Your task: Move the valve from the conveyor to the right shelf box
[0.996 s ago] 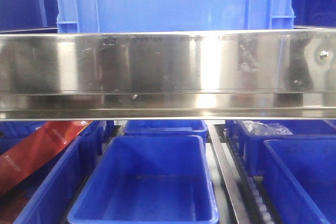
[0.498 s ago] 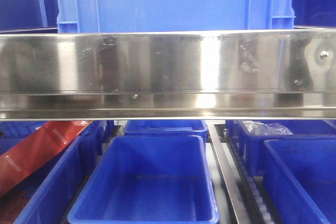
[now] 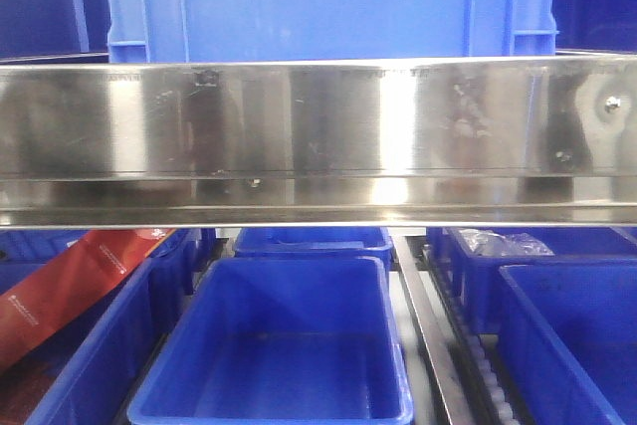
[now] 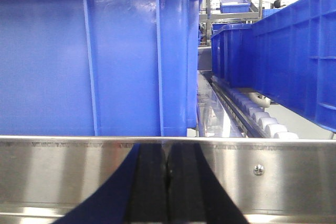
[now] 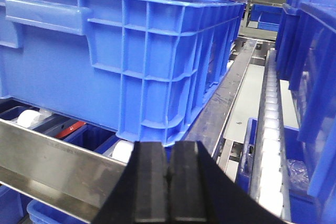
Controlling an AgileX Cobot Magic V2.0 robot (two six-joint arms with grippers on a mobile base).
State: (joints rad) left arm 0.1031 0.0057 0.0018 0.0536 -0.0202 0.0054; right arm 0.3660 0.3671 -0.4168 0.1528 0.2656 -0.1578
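The valve and the conveyor are out of view in every frame. The right shelf's shiny steel front rail (image 3: 318, 131) runs across the front view, and neither gripper shows there. In the left wrist view my left gripper (image 4: 168, 174) is shut, its black pads pressed together with nothing between them, right in front of the steel rail (image 4: 63, 174). My right gripper (image 5: 168, 174) is also shut and empty. It hangs over the rail (image 5: 47, 166), just before the corner of a large blue crate (image 5: 131, 51).
A big blue crate (image 3: 328, 2) stands on the upper level. Below the rail are an empty blue box (image 3: 279, 345), a box with a red package (image 3: 70, 286) and one with a clear bag (image 3: 498, 243). White rollers (image 4: 257, 116) run between crates.
Only the dim reflections on the steel rail shift slightly; the boxes and the view stay the same.
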